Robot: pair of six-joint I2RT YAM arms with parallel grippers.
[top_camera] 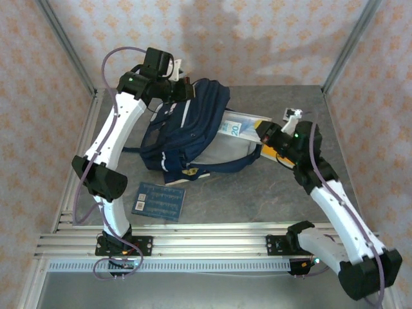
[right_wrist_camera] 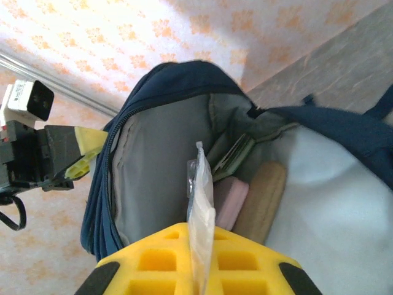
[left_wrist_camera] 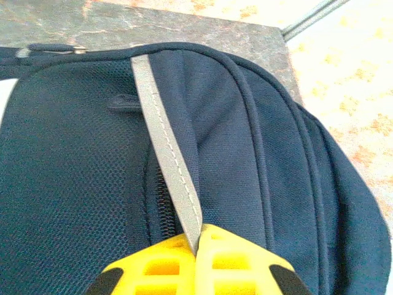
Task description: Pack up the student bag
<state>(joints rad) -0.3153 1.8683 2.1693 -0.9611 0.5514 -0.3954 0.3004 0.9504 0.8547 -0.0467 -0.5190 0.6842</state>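
My left hand [left_wrist_camera: 198,249] pinches the grey stripe [left_wrist_camera: 164,153] on the student bag [top_camera: 183,132], right hand [right_wrist_camera: 201,246] pinches a clear packet [right_wrist_camera: 200,184].

student bag [top_camera: 183,138]: navy, lying mid-table, mouth turned right
left gripper [top_camera: 182,90]: on the bag's far top edge
right gripper [top_camera: 265,133]: at the mouth, on a flat packet [top_camera: 239,125] marked 20
blue card [top_camera: 159,201]: 1, flat on the table [top_camera: 257,193], near the bag

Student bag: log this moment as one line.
left gripper shut on grey stripe of student bag | right gripper shut on clear plastic sleeve at open bag mouth | blue card beside bag
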